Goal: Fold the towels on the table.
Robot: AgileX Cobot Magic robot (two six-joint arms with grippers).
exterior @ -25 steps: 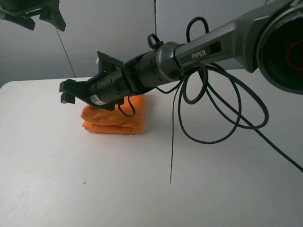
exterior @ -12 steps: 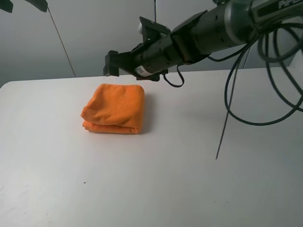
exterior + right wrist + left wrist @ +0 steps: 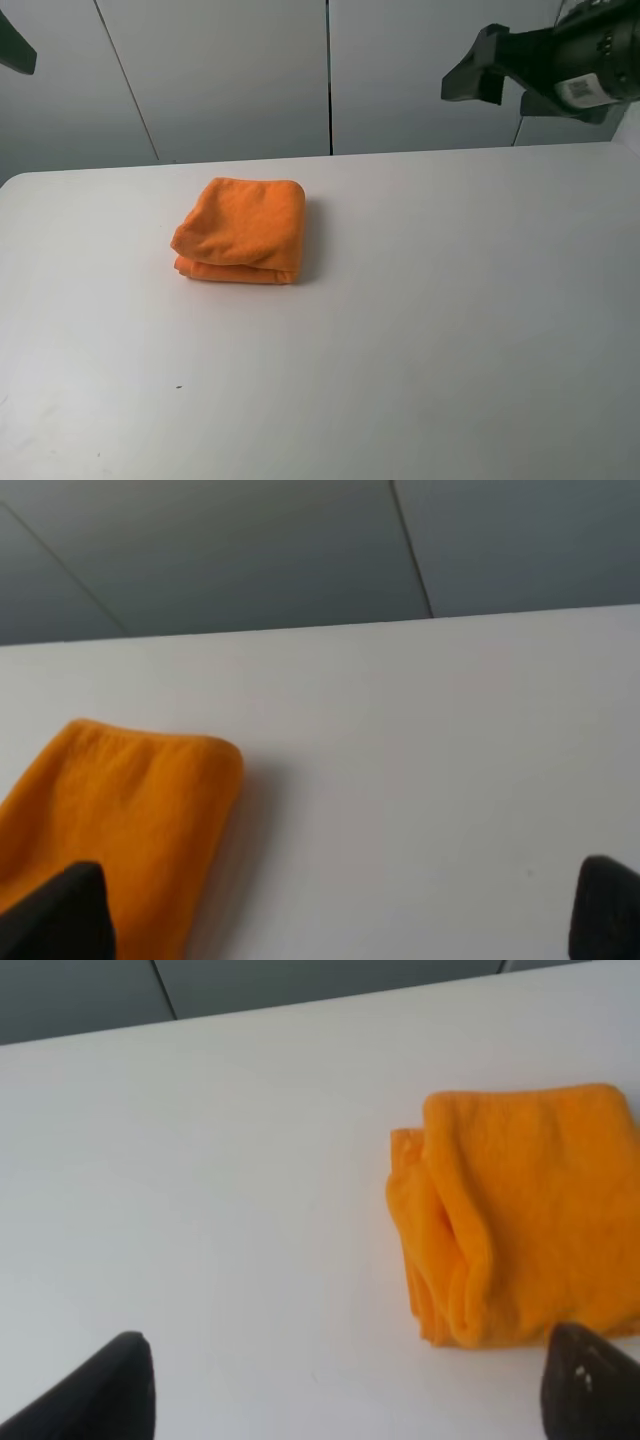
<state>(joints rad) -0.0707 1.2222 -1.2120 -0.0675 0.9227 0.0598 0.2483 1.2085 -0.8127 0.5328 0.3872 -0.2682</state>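
While the orange towel (image 3: 242,231) lies folded into a thick, compact bundle on the white table (image 3: 420,330), I hold both of my pincers off it, well apart from the cloth. From the high camera the bundle sits toward the back left part of the tabletop, its rounded fold facing the near side, with stacked layers showing along that front edge.

My right gripper (image 3: 500,85) hangs high at the upper right of that view, above the table's far edge and against the grey wall panels (image 3: 230,70). Its dark fingers are spread wide with nothing between them. In my right wrist view only the tips of the two fingers (image 3: 55,915) show at the corners, far apart, and the towel (image 3: 110,820) lies beyond them on the bare table (image 3: 430,780).

My left gripper (image 3: 345,1385) is spread too: its two dark fingertips (image 3: 95,1390) sit at opposite sides of my left wrist view, holding nothing. The towel (image 3: 520,1210) lies ahead, closer to one fingertip, flat on the table (image 3: 200,1180). In the high view only a dark sliver of my left arm (image 3: 14,45) shows at the upper left edge.
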